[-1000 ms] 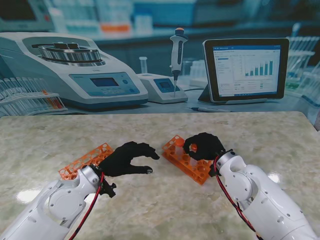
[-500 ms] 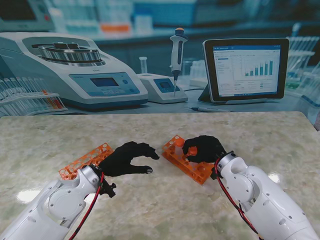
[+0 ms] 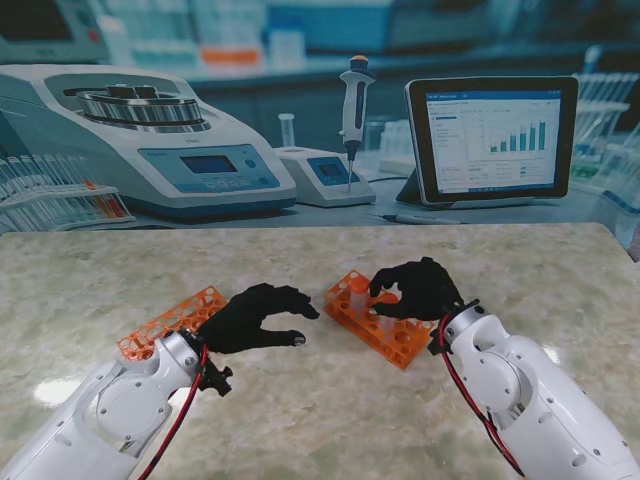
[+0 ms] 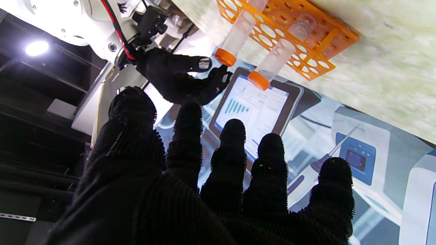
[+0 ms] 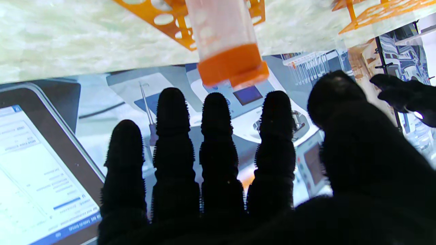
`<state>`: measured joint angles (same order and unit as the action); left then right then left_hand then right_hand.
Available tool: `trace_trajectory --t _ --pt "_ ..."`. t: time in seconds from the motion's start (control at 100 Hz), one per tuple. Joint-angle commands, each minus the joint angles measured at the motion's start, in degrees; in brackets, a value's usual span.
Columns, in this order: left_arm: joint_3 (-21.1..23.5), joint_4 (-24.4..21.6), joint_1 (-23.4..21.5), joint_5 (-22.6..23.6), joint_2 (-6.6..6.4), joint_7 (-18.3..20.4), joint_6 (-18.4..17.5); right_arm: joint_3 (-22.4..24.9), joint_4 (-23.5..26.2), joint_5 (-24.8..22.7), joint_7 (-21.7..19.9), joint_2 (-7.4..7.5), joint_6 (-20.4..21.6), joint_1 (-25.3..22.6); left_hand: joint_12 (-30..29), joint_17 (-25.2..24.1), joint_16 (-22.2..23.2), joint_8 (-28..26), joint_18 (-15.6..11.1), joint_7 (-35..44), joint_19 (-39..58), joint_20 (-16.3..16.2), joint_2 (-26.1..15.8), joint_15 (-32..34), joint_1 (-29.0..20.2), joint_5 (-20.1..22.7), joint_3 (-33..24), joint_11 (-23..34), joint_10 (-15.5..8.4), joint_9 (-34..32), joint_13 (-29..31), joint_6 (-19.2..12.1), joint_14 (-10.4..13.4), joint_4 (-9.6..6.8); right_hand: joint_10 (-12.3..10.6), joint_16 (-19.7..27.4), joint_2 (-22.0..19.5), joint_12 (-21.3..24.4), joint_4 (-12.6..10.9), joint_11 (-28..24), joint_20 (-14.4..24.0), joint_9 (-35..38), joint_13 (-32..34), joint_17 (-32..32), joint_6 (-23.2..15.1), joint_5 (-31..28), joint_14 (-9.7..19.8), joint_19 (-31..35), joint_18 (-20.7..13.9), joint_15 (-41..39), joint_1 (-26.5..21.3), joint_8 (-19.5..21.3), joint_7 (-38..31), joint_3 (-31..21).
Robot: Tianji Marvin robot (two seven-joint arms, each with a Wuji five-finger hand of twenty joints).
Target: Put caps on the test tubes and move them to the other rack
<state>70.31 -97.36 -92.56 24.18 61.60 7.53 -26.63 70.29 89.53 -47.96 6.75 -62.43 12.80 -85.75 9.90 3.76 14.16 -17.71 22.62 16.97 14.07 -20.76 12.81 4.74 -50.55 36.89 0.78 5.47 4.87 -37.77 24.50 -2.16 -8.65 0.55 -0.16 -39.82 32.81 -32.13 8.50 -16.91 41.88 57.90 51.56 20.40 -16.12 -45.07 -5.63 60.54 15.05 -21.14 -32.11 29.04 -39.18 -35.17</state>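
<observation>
Fingers on our right hand are spreading apart and holding nothing, just beside the capped tube in the right rack. Our left hand is hanging loose and holding nothing too, in the air between that rack and the other rack.

We are judging the capping as done for two tubes: both tubes in the right rack are wearing orange caps. We are thinking the moving is still left to do. The other rack is looking bare where we can see it, but our left arm is hiding part of it.
</observation>
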Motion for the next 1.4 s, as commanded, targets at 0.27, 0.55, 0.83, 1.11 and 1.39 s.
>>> trace_trajectory --t 0.27,0.55,0.83,1.11,1.39 --pt "1.6 -1.2 -1.6 -0.8 -0.12 1.1 2.2 6.2 7.3 -1.7 2.1 -0.03 4.6 -8.6 -2.3 -0.4 -1.4 2.9 -0.1 -4.2 -4.7 2.2 -6.4 -1.6 3.9 -3.4 0.3 -1.9 0.1 3.1 -2.0 0.2 -1.1 0.66 -1.1 10.7 -10.1 9.3 -5.1 5.9 -8.0 -1.2 -2.0 -1.5 5.3 3.1 1.6 -5.1 2.4 7.2 2.6 -0.9 12.8 4.2" --pt "1.2 -1.3 -2.5 0.1 -0.05 0.9 4.8 7.1 9.9 5.3 -0.8 -0.36 7.6 -13.3 -2.9 -0.3 -1.5 4.0 -0.3 -5.3 -4.9 2.4 -7.8 -1.6 4.6 -5.0 0.3 -2.2 -0.4 5.3 -2.1 0.6 -1.1 0.54 -2.3 19.1 -13.5 15.1 -6.0 8.5 -15.7 -3.8 -4.7 -3.6 5.8 5.7 3.6 -8.7 4.1 11.3 2.4 -1.8 16.6 7.3" --pt "-1.0 1.0 -0.3 -0.8 0.00 1.5 6.7 7.8 11.8 4.9 -3.5 0.22 8.1 -17.2 -3.2 -0.7 -1.5 4.6 -0.8 -5.6 -5.1 2.5 -8.3 -1.6 4.8 -5.6 0.3 -2.1 -0.4 6.3 -2.5 0.9 -0.9 0.50 -1.6 26.0 -14.9 19.5 -6.2 9.9 -28.1 -6.8 -8.2 -6.2 6.8 7.8 4.4 -11.2 6.1 13.3 2.8 -4.4 17.8 9.0" --pt "0.3 2.2 -1.6 -0.2 0.04 0.9 6.7 6.8 11.0 5.9 -4.3 0.30 6.8 -18.1 -3.4 -0.8 -1.5 5.0 -1.1 -5.7 -5.3 2.5 -8.6 -1.7 4.9 -6.0 0.3 -2.1 -0.5 7.2 -2.9 0.9 -0.6 0.46 -1.7 26.3 -15.5 19.6 -6.1 10.1 -29.5 -7.8 -9.6 -8.0 7.1 8.4 3.7 -12.0 6.2 13.8 3.4 -4.6 17.9 9.3" --pt "0.4 4.0 -1.1 -1.1 0.13 0.8 5.8 5.2 10.5 4.9 -6.1 0.70 5.3 -16.5 -3.5 -0.8 -1.3 5.2 -0.7 -5.6 -5.4 2.3 -8.6 -1.5 4.8 -6.0 0.3 -2.1 -0.4 7.4 -2.6 0.8 -0.3 0.44 -2.3 26.2 -15.7 19.6 -6.1 10.1 -30.1 -7.9 -9.7 -9.0 6.8 8.3 4.0 -12.3 5.0 13.7 3.8 -4.5 17.9 9.5"
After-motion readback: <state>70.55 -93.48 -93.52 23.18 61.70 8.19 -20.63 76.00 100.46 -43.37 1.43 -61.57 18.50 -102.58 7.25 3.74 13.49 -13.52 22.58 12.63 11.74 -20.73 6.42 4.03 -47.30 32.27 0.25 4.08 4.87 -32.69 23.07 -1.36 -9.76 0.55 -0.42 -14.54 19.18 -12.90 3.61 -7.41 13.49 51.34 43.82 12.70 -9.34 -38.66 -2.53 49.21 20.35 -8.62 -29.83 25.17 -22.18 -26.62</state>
